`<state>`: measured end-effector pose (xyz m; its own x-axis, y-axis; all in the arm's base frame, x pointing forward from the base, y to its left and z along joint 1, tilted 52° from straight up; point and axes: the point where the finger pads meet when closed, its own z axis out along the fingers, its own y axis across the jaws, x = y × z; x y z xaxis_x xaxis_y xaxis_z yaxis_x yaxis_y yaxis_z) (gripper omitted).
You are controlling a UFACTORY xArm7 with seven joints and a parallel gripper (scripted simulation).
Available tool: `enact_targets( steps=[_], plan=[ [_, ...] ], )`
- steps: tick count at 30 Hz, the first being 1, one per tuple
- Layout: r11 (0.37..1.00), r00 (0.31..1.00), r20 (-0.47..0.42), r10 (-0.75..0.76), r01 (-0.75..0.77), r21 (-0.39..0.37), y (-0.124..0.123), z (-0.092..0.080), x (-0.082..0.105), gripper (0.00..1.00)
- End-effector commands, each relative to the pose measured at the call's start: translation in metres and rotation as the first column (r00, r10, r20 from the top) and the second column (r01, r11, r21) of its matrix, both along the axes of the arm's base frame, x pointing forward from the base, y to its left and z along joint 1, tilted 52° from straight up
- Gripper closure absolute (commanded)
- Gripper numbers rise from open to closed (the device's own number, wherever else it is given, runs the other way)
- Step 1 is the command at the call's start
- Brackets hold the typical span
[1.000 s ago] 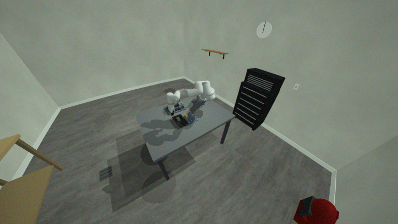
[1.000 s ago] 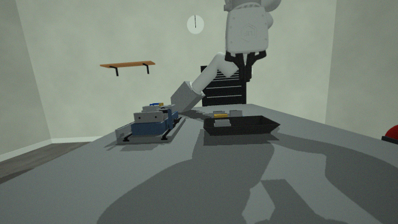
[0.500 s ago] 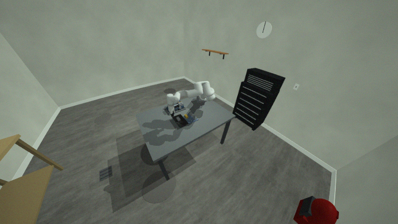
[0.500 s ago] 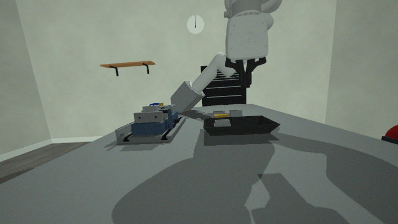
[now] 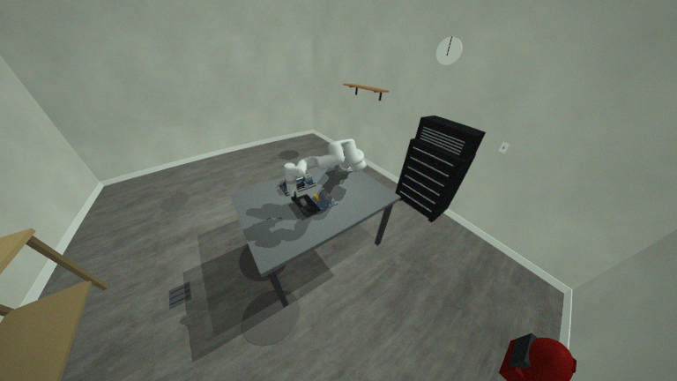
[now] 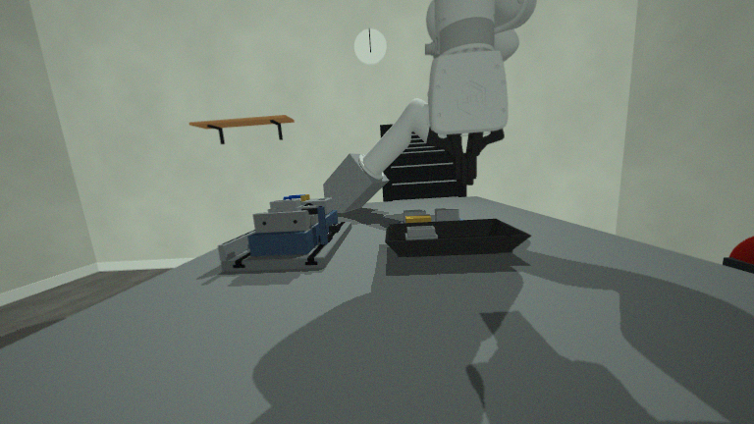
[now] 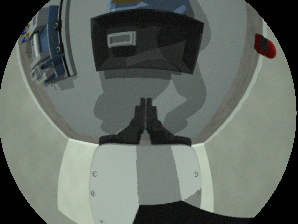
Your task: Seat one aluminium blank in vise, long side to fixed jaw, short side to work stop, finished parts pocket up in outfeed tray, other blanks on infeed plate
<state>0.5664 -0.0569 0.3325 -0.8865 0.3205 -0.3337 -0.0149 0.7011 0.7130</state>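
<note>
My gripper is shut and empty, raised above the table beyond one long side of the outfeed tray. The black outfeed tray holds one finished part, pocket up and apparently flat, near one end. Behind the tray, the blue infeed plate is partly cut off in the wrist view. A brass blank and two grey blanks, one left and one right, show there. The vise stands left; its opening's contents cannot be made out.
The vise's grey base plate sits left of the tray in the exterior view. Small blue and yellow fittings rise behind its jaws. The arm's base stands at the back of the grey table. The arm's shadow crosses the table.
</note>
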Motion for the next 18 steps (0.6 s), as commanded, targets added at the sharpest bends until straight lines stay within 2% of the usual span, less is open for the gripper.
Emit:
enact_targets(
  steps=[1,18],
  plan=[
    [1.0,1.0,0.004,-0.005,0.005,-0.001,0.0009,-0.0018,0.0032,1.0],
    [1.0,1.0,0.004,-0.005,0.005,-0.001,0.0097,-0.0104,0.0099,1.0]
  ],
)
